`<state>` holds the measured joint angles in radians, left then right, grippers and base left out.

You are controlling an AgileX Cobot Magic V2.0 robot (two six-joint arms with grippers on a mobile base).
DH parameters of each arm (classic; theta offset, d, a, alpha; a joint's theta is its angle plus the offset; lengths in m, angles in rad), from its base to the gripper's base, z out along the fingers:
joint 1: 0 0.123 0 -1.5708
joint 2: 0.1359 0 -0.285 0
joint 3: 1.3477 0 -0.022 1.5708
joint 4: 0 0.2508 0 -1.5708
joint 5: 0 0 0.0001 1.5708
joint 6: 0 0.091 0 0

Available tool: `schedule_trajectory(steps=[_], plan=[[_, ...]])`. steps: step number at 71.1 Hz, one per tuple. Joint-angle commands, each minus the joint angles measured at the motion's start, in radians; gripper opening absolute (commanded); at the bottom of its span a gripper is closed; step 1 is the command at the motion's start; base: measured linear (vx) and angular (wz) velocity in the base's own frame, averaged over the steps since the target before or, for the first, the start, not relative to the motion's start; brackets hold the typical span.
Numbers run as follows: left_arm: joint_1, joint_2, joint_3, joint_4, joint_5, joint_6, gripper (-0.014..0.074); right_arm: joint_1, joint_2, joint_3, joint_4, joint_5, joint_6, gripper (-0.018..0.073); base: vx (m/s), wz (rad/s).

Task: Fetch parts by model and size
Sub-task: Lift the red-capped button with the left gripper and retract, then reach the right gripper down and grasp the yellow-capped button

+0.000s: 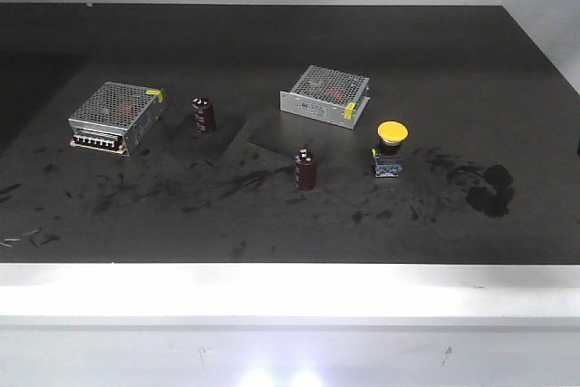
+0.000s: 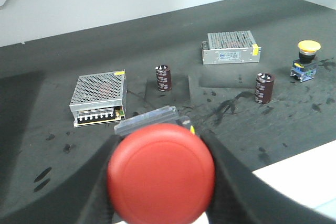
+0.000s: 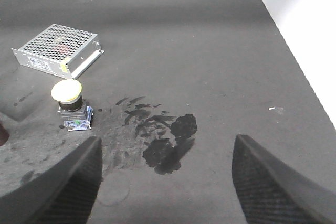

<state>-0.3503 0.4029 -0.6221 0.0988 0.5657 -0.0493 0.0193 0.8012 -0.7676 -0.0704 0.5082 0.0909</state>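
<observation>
Left gripper (image 2: pixel 160 145) is clamped on the red button (image 2: pixel 161 177), bottom middle of the left wrist view. Yellow button (image 1: pixel 391 147) stands right of center on the black table (image 1: pixel 272 43). Right gripper (image 3: pixel 167 148) is spread wide, holding nothing.

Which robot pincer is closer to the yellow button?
Right. The yellow button stands just ahead of the open right pincer, toward its left. The left pincer holds the red button, with the yellow one far off to its right.

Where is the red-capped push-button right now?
Left wrist view, lower centre: the red-capped push-button sits clamped in the left gripper, closer to the camera than the nearer power-supply box.
</observation>
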Motion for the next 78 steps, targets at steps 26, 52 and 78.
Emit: schedule_trajectory(steps=[26, 52, 78], plan=[[-0.006, -0.002, -0.021, -0.003, -0.081, -0.001, -0.0006, 0.0, -0.001, -0.034, -0.002, -0.039, -0.007, 0.0505, 0.0, 0.0], [-0.006, -0.002, -0.021, -0.003, -0.081, -0.001, -0.0006, 0.212, 0.141, -0.157, -0.003, 0.069, -0.115, 0.0505, 0.0, 0.0], [-0.006, -0.002, -0.021, -0.003, -0.081, -0.001, -0.0006, 0.228, 0.46, -0.497, 0.023, 0.238, -0.053, 0.0505, 0.0, 0.0]])
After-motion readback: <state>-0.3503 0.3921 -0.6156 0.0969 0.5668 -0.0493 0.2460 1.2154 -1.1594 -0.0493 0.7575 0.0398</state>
